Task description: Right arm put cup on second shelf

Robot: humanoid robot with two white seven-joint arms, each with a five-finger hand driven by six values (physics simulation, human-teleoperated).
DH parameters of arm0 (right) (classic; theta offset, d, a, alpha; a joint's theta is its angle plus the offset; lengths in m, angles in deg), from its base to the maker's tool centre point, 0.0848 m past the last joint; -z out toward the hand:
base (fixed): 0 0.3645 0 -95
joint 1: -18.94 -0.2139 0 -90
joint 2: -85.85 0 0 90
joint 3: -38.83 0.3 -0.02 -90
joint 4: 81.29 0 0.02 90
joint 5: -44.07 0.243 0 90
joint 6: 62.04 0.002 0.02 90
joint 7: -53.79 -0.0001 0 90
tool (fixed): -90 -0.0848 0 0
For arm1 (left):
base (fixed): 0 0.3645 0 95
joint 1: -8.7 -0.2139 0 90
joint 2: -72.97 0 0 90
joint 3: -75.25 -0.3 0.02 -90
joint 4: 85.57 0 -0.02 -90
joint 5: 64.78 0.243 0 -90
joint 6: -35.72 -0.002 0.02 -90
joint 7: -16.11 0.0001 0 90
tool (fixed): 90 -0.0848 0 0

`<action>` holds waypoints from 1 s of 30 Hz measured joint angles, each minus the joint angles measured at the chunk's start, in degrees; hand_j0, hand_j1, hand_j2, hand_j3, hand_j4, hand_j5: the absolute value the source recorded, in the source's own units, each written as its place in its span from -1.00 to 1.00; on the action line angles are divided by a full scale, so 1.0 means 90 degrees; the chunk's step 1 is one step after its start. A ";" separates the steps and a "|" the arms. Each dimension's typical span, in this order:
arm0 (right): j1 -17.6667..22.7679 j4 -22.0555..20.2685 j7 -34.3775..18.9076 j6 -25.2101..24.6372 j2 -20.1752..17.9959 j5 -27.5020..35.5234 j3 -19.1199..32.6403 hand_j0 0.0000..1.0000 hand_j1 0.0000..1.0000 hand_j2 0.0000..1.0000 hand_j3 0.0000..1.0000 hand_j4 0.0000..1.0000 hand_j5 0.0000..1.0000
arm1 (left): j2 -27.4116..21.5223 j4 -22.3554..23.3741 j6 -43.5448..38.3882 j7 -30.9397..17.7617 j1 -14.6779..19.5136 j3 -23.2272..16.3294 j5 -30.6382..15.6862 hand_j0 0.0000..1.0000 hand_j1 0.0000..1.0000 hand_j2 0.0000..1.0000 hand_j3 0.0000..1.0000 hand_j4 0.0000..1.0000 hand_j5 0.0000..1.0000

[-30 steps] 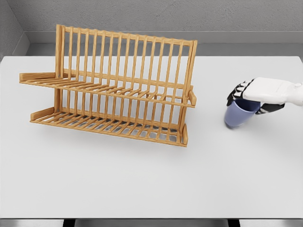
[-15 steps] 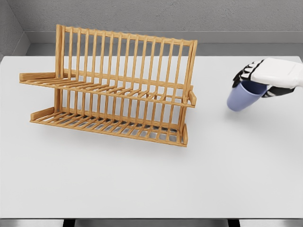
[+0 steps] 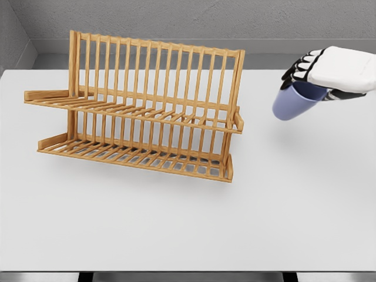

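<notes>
**Cup held in the air, right of rack**

A wooden rack (image 3: 138,108) stands on the left half of the white table (image 3: 188,223). It has two slatted shelves — one lower, one upper — and an upright back of vertical bars. Both shelves hold nothing.

To the right of the rack, apart from it, a blue cup (image 3: 292,103) hangs above the table, tilted, its base pointing down-left. It sits roughly level with the upper shelf.

The right hand (image 3: 329,73) enters from the right edge — its dark fingers (image 3: 298,66) are wrapped around the cup's rim end, gripping it.
</notes>
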 measured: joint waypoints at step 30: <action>-0.0801 -0.0626 -0.0001 0.0000 0.0720 0.0291 -0.0058 0.37 0.37 0.37 0.37 0.37 0.37 | 0.0000 0.0000 -0.0001 0.0000 -0.0010 0.0000 0.0000 1.00 1.00 1.00 1.00 1.00 1.00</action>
